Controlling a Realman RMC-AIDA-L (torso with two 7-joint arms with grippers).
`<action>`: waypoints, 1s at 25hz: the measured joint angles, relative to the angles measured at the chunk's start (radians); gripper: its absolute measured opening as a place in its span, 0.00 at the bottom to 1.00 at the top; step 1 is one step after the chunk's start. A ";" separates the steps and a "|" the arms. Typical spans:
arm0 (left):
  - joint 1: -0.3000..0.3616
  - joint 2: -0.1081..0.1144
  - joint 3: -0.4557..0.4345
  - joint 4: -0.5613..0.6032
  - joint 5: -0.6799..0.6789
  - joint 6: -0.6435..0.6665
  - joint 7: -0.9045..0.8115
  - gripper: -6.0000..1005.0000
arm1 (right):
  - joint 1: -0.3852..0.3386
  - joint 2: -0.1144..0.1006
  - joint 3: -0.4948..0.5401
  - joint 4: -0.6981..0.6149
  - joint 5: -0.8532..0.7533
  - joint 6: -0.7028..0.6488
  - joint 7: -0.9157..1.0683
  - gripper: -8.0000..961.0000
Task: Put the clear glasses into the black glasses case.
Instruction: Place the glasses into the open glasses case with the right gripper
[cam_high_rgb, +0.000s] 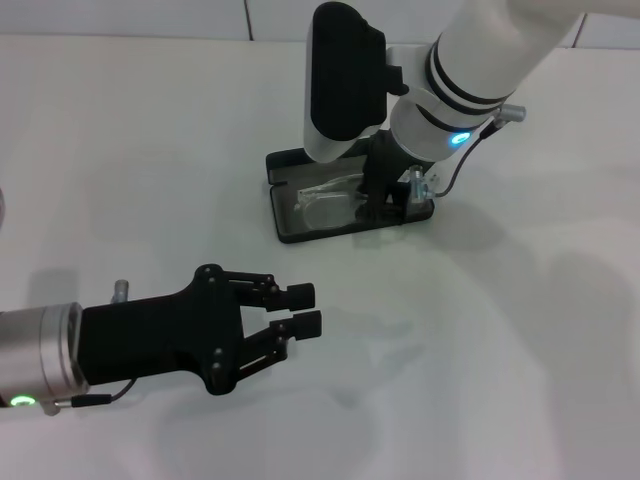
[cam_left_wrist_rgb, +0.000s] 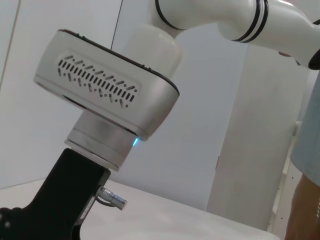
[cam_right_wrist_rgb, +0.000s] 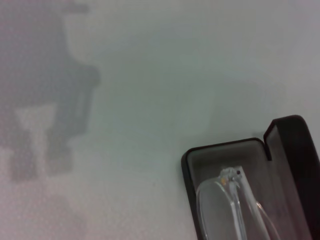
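The right pincer (cam_high_rgb: 385, 205) reaches down into the open black glasses case (cam_high_rgb: 285, 225) at twelve o'clock on the white bench (cam_high_rgb: 520, 350); whether its fingers grip cannot be told. The clear glasses (cam_high_rgb: 325, 203) lie inside, long axis along the case. The left pincer (cam_high_rgb: 303, 310), fingers slightly apart, hovers empty at seven o'clock.

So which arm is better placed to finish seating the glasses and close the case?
Probably the right. The right gripper is down at the open slim black rectangular glasses case, where the transparent plastic glasses lie on the grey lining. The left gripper hovers over bare white table, well short of the case.
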 joint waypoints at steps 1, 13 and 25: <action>0.001 0.000 0.000 0.000 0.000 0.000 0.000 0.27 | 0.001 0.000 0.000 -0.001 0.000 0.000 0.000 0.19; 0.000 0.000 0.000 0.000 0.000 0.000 0.001 0.27 | 0.000 0.000 0.005 -0.035 -0.014 -0.010 0.002 0.19; 0.004 0.000 0.000 0.000 0.000 0.000 0.000 0.27 | -0.028 0.000 0.026 -0.126 -0.090 -0.015 0.023 0.21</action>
